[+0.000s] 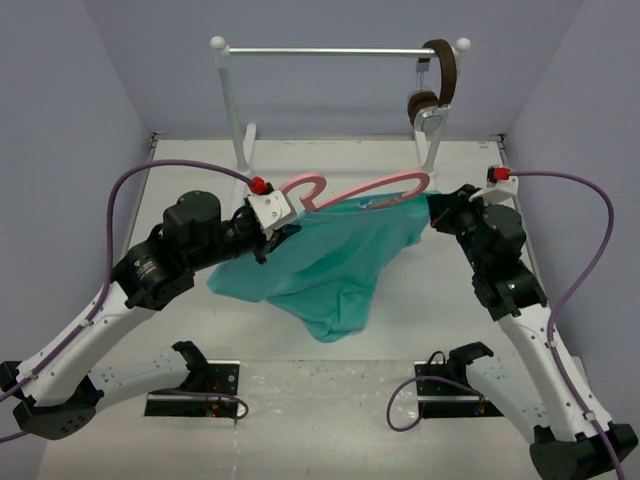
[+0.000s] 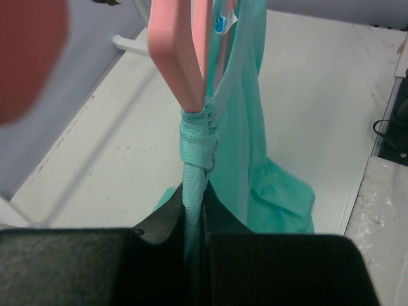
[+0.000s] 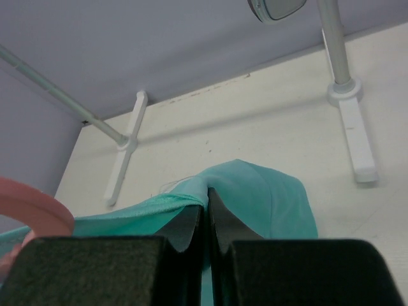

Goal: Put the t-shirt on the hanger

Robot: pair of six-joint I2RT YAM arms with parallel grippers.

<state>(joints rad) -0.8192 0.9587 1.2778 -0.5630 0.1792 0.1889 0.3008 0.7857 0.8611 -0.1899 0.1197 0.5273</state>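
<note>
Two arms hold one load clear of the surface (image 1: 455, 300).

Item: t-shirt (image 1: 325, 265). It is slung under the hanger (image 1: 380, 186) and pulled taut along it, with the loose body sagging below the hanger toward the surface. Likely fault: cloth creeps out of either pinch and the whole load drops, since nothing but fabric seems to carry the hanger.

Item: hanger. No fingers are visibly on it. It may tip or slide out of the cloth if the stretch slackens.

Item: left fingers (image 2: 164, 223). Together, clamped on a twisted knot of t-shirt just below one hanger tip.

Item: right fingers (image 3: 189, 224). Together, clamped on a fold of t-shirt beside the hanger's other end.

Unclear: whether the hanger sits inside the neck opening or merely against the cloth. Its right end is bare above the cloth, and only a pink arc of it shows in the right wrist view.
</note>
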